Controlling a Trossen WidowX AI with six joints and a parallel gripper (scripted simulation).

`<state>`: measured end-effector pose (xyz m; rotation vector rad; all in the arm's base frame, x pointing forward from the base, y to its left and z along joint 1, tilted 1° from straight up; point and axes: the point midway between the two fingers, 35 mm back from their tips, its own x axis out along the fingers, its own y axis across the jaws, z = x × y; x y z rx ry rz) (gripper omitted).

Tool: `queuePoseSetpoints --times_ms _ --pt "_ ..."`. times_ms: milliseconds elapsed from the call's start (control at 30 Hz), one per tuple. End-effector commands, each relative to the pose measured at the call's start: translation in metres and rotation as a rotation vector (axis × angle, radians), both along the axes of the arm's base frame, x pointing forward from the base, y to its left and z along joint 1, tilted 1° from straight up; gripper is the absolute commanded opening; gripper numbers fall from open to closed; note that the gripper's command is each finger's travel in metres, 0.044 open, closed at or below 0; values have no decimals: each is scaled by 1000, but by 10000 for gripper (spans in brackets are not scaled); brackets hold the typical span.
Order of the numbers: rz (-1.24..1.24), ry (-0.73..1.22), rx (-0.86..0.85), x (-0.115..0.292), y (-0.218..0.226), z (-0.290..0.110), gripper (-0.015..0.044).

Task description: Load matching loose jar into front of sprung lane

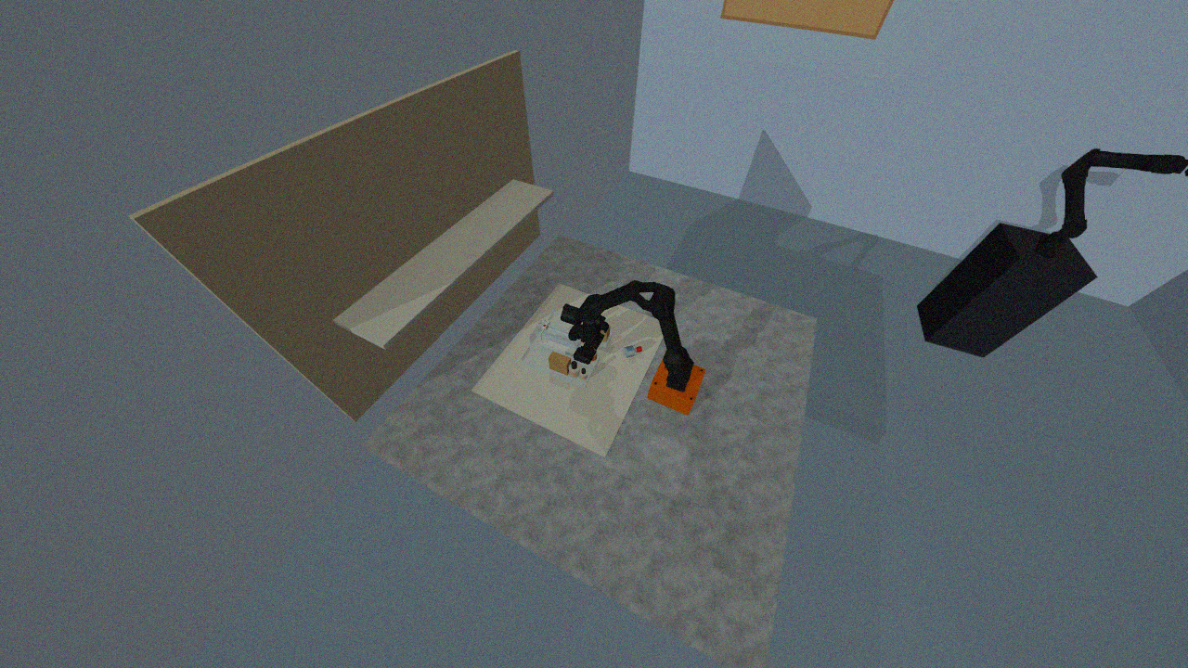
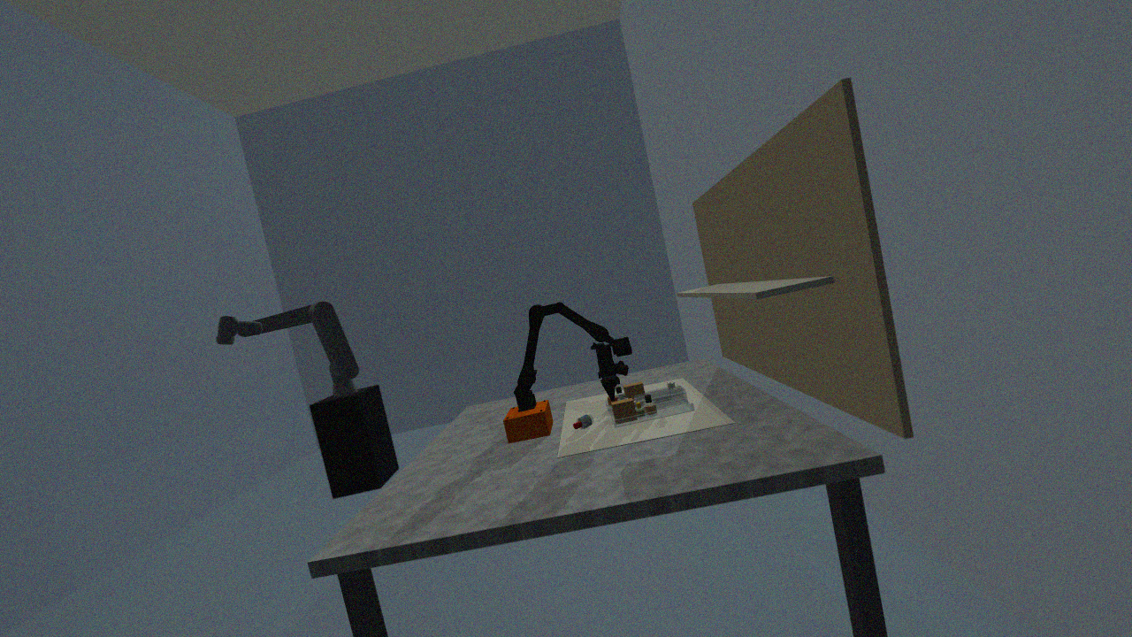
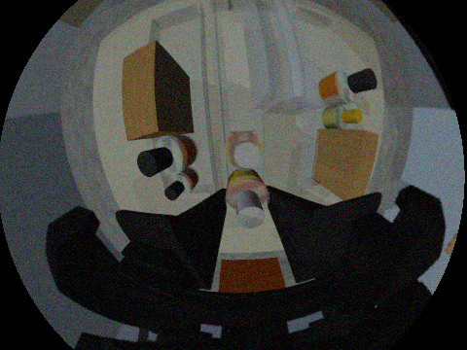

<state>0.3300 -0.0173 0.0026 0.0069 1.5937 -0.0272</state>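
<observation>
1. Two dark-capped jars (image 3: 156, 162) are parked left of the lane, next to a brown box (image 3: 139, 92).
2. A pink-banded jar (image 3: 247, 197) is clamped in the gripper (image 3: 249, 214) at the lane front, right in front of its twin (image 3: 245, 151).
3. Orange jar (image 3: 331, 87) and yellow jar (image 3: 342, 116) are seen right, on the bench.

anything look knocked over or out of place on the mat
One small jar with a red cap lies on its side on the pale mat, apart from the lane fixture, between it and the orange arm base. The gripper is shut on a pink jar with a grey lid.
</observation>
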Motion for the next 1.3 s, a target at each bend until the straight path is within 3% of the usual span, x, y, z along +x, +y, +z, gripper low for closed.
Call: queuePoseSetpoints --times_ms 0,1267 --pt "-4 -32 3 9 0 4 0" --pt "-4 -32 3 13 0 2 0"
